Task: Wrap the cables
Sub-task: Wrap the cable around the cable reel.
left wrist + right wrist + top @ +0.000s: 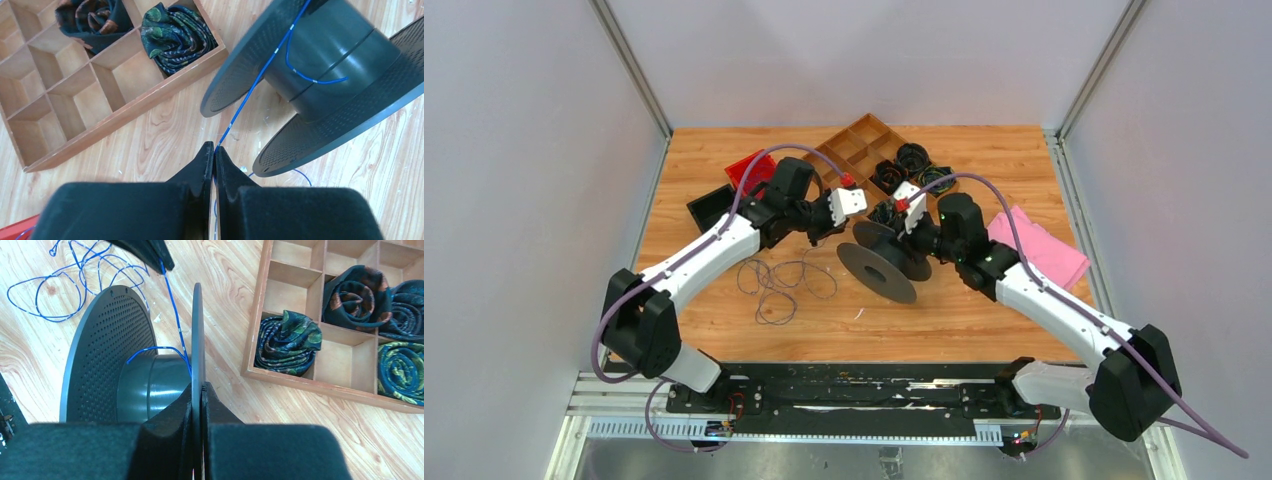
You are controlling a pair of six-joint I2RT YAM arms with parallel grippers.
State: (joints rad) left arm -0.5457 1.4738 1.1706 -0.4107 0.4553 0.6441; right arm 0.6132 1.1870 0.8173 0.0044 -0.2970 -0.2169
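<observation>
I see the cable (250,93) running from the spool (325,55) hub down to my left gripper (215,149), pinched there, its loose loops left of centre on the wooden worktop (984,310), my right gripper (198,387) clamped on the spool's flange, pale walls (524,150) around

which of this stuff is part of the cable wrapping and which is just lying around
In use: cable, spool, left gripper pinching the cable, right gripper clamped on the spool's rim.
Lying about: tray, dark rolls in it, pink cloth, red box, black box.
</observation>
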